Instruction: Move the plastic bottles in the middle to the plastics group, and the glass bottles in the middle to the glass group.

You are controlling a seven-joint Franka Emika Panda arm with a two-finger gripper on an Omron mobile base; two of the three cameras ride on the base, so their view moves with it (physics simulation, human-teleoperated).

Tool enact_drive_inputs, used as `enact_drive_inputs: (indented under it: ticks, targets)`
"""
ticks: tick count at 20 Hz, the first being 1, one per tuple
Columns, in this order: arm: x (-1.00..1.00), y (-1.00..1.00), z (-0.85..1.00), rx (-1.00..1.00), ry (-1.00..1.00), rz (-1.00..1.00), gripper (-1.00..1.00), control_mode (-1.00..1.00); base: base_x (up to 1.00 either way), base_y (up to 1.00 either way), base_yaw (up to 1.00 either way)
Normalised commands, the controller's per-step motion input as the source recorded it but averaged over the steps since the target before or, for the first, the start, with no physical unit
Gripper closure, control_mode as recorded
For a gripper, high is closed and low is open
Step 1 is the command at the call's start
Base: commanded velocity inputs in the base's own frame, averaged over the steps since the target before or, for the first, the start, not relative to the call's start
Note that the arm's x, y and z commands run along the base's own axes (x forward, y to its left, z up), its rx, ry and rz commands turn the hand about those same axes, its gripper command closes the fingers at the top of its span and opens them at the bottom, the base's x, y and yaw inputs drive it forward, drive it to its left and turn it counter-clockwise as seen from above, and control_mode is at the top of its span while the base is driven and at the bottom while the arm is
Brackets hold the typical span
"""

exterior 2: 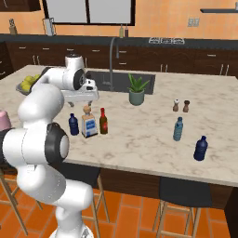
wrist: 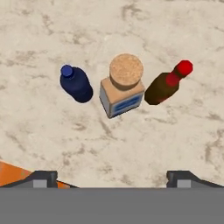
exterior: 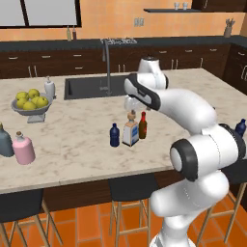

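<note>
Three bottles stand in a row mid-counter: a small navy-blue bottle, a square tan bottle with a cork top, and a slim dark-brown bottle with a red cap. My gripper hangs open above them, pointing down, holding nothing. The pink bottle and the grey-blue bottle stand at the counter's left end. On the right stand the teal-blue bottle and the darker blue bottle.
A fruit bowl and a white bottle sit left of the sink. A potted plant and two shakers stand behind the right-hand bottles. Stools line the counter's front edge.
</note>
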Motion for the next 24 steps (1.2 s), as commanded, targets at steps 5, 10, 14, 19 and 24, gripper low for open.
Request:
enact_drive_inputs:
  ticks: [5,10,14,19,24]
  targets:
    - [0.47,0.09,-0.13,0.00,0.05,0.12,-1.00,-1.00,0.00,0.00,0.00]
    - [0.39,0.06,-0.01,0.00,0.01,0.11,-1.00,-1.00,0.00,0.00,0.00]
    - [0.41,0.00,-0.30,0.00,0.00,0.08,-1.00,-1.00,0.00,0.00,0.00]
    - [0.36,0.00,-0.21,0.00,0.00,0.09,-1.00,-1.00,0.00,0.00,0.00]
    - [0.18,0.02,-0.14,0.00,0.00,0.07,-1.00,-1.00,0.00,0.00,0.00]
